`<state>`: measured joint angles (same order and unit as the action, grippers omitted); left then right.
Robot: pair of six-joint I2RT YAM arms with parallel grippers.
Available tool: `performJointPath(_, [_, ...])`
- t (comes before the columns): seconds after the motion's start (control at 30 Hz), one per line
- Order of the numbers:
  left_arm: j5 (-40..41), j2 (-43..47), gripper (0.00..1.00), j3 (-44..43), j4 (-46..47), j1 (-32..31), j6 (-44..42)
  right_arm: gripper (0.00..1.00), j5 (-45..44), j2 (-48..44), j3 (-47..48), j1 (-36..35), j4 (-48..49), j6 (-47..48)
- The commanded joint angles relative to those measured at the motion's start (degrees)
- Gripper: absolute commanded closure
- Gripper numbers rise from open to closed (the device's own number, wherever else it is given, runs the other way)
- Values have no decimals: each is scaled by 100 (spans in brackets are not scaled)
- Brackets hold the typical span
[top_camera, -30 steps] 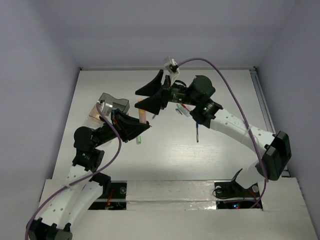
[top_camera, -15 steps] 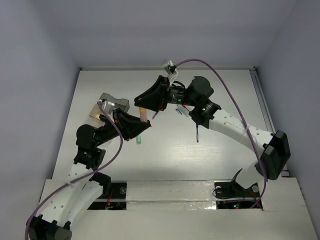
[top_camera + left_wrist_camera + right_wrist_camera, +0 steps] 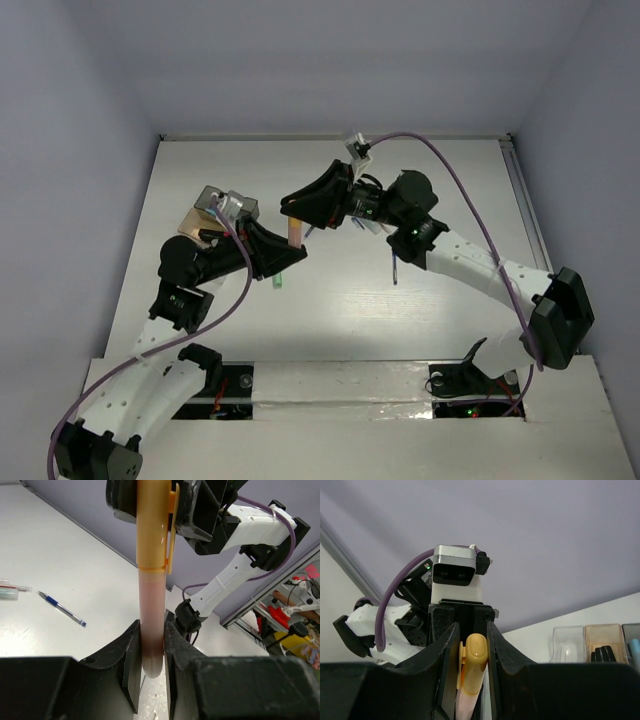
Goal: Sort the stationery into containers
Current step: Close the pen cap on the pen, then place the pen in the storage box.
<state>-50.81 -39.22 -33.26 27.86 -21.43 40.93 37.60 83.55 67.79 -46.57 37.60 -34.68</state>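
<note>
A peach highlighter [image 3: 294, 232] with a yellow-orange cap hangs above the table, held at both ends. My left gripper [image 3: 151, 630] is shut on its pale barrel end [image 3: 151, 605]. My right gripper [image 3: 471, 630] is shut on the cap [image 3: 475, 662]. In the top view the left gripper [image 3: 297, 251] comes from the lower left and the right gripper [image 3: 293, 205] from the upper right. The containers [image 3: 212, 197], grey and tan compartments, sit behind the left wrist, partly hidden. In the right wrist view, clear, tan and grey compartments [image 3: 568, 642] stand in a row.
A green highlighter [image 3: 278, 283] lies on the table below the left gripper. A blue pen [image 3: 396, 268] lies mid-table, also in the left wrist view [image 3: 62, 609]. More stationery [image 3: 366, 226] lies partly hidden under the right arm. Walls close the table on three sides.
The right gripper was wide open around the highlighter's cap and has shut on it. Both wrists have shifted slightly to the right and tilted with the highlighter between them.
</note>
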Motion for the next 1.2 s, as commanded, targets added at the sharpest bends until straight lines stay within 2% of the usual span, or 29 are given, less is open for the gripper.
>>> performJointPath(0.0, [282, 64, 100, -857, 1152, 25, 143, 100, 747, 170, -564, -125, -281, 225])
performJointPath(0.23, [62, -147, 100, -1288, 1653, 25, 530, 100, 1170, 390, -1118, -239, 519, -206])
performJointPath(0.4, [44, -296, 100, -1675, 1328, 25, 250, 100, 1135, 487, -1101, -616, -226, 180])
performJointPath(0.57, [133, -305, 100, -2105, 818, 25, -76, 100, 784, 364, -1303, -617, -736, 409])
performJointPath(0.73, [141, -332, 100, -2378, 599, 25, -111, 100, 757, 276, -1821, -617, -675, 365])
performJointPath(0.93, [106, -446, 100, -2396, 431, 25, -217, 100, 766, 153, -2208, -617, -869, 374])
performJointPath(1.03, [115, -499, 100, -2195, 650, 25, -41, 100, 793, 101, -2174, -617, -886, 339])
performJointPath(1.17, [255, -455, 100, -1799, 652, 25, 12, 100, 144, -128, -1693, -617, -974, 330])
